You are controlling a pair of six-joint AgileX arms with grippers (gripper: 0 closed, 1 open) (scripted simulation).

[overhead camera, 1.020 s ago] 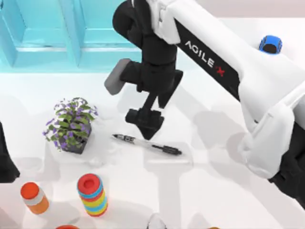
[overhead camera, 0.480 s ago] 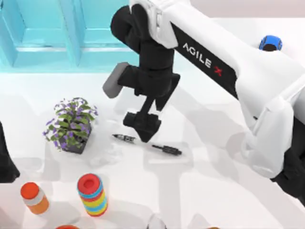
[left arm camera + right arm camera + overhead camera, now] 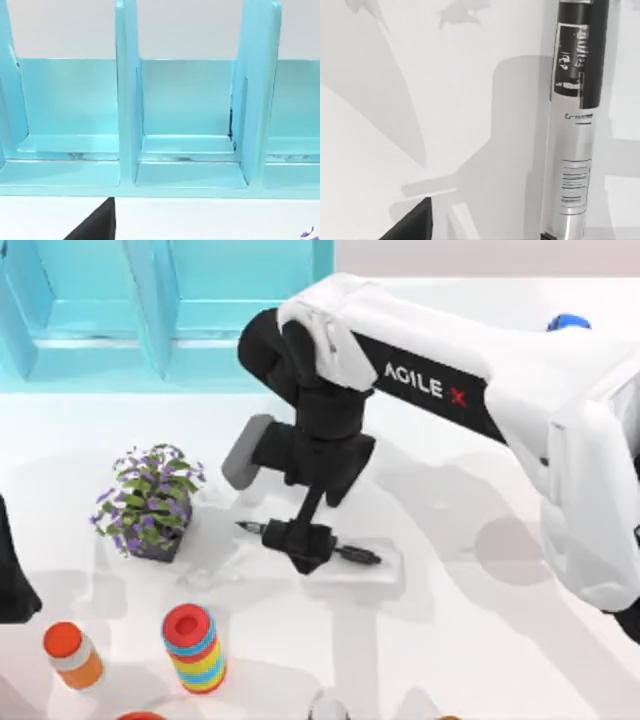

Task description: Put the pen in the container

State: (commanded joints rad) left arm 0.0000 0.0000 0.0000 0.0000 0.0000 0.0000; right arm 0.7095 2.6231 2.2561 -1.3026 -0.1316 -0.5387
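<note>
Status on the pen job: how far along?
Early stage. Done: the right gripper is down over the middle of the slim white-grey pen with black ends. In hand: the grasp; the pen lies flat on the white table. Left: lift, carry, drop into the turquoise compartmented container. Left arm parked at the table's left edge.

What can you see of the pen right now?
The pen is slim, with a glossy white-grey barrel bearing black lettering and black ends. It lies flat on the white table, right of the plant, its length running left-right in the top view. The right gripper sits directly over its middle, hiding that part; whether the jaws touch it cannot be told.
</note>
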